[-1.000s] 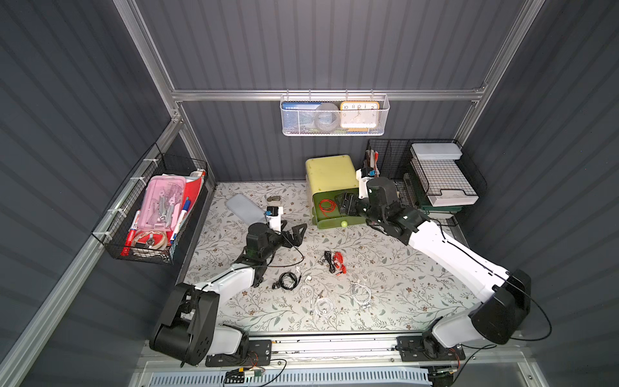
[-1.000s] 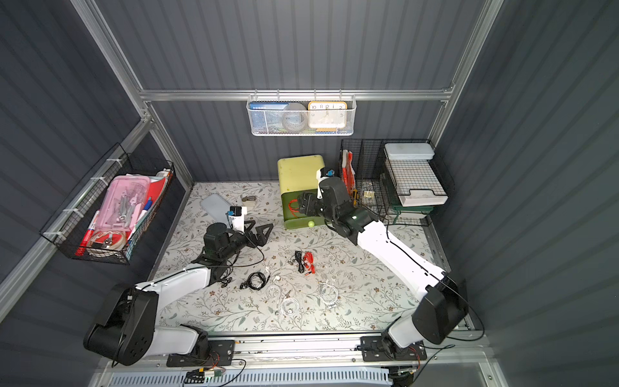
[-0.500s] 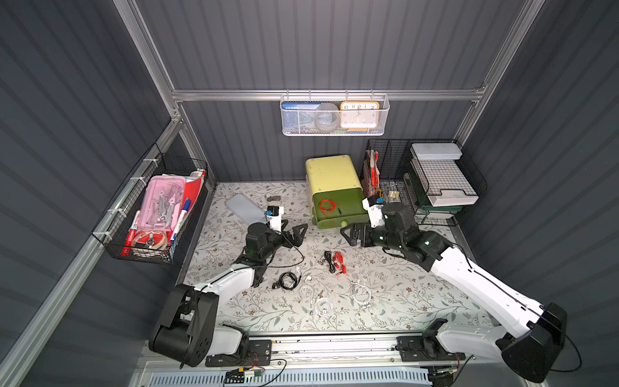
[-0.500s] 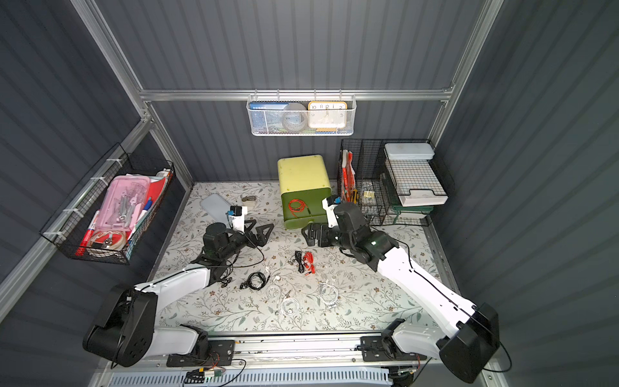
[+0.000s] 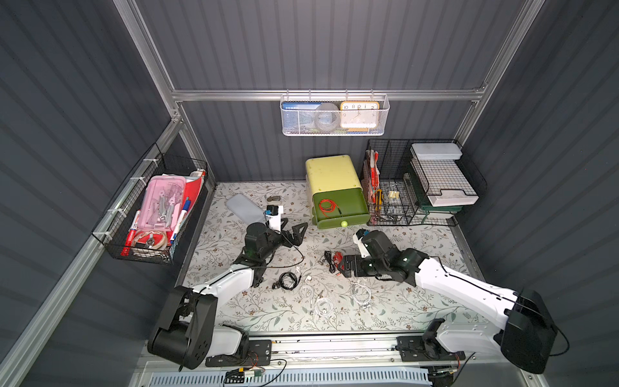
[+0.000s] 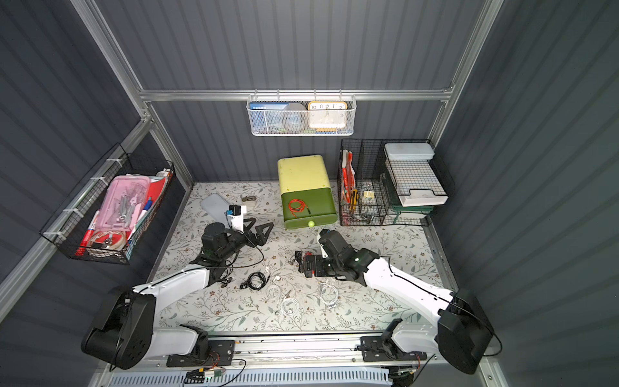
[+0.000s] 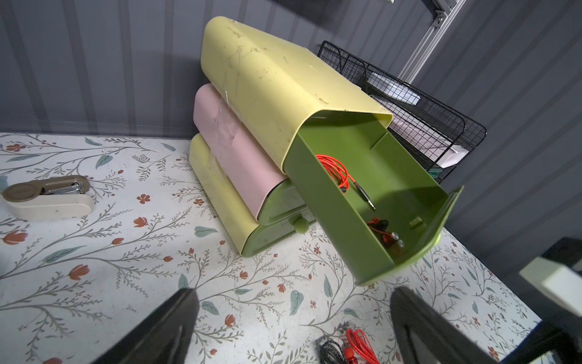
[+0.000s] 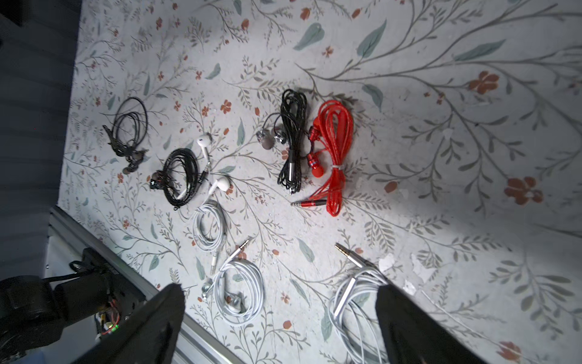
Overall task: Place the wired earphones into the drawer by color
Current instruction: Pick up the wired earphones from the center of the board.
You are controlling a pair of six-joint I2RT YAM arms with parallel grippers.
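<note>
1. My left gripper [image 5: 292,230] is spread wide, holding nothing, facing the open green drawer [image 5: 351,197].
2. My right gripper [image 8: 280,327] is spread wide too, also empty, above the red earphones [image 8: 241,293] on the table [image 5: 418,241].
3. One set of red earphones [image 5: 326,206] lies inside the drawer.
4. A second red coil [image 8: 335,148] lies against a black coil [image 8: 293,135] on the table.
</note>
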